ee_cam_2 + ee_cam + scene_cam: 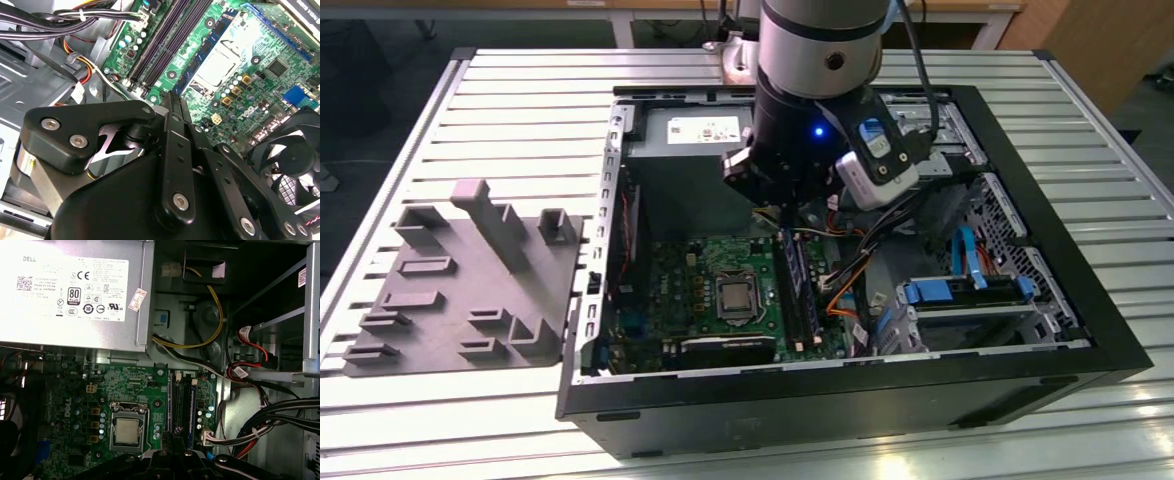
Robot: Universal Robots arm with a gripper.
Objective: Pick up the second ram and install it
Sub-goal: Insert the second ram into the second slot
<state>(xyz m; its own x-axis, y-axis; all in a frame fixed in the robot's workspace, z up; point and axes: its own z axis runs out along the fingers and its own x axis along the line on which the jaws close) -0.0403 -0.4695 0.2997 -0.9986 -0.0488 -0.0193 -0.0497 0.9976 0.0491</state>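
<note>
Claw pressed together, pinching what looks like the ram edge-on at its tips. It's only a thin dark sliver, so not fully sure. Ram is likely light, stiff and thin, with fragile chips and contacts. Best hold is on the flat faces, mid-length near the top edge, off the contact edge.

In the exterior view the claw hangs inside the case, with the slots just at its 6 o'clock, apart and not touching. One slot looks filled. CPU is near the slots at 9 o'clock. Cables crowd them at 3 o'clock, the tightest side. Straight-down lane looks open, sideways room slim. Case walls ring everything, well apart from the claw. Rack sits on the tabletop at the case's 9 o'clock, well apart.
</note>
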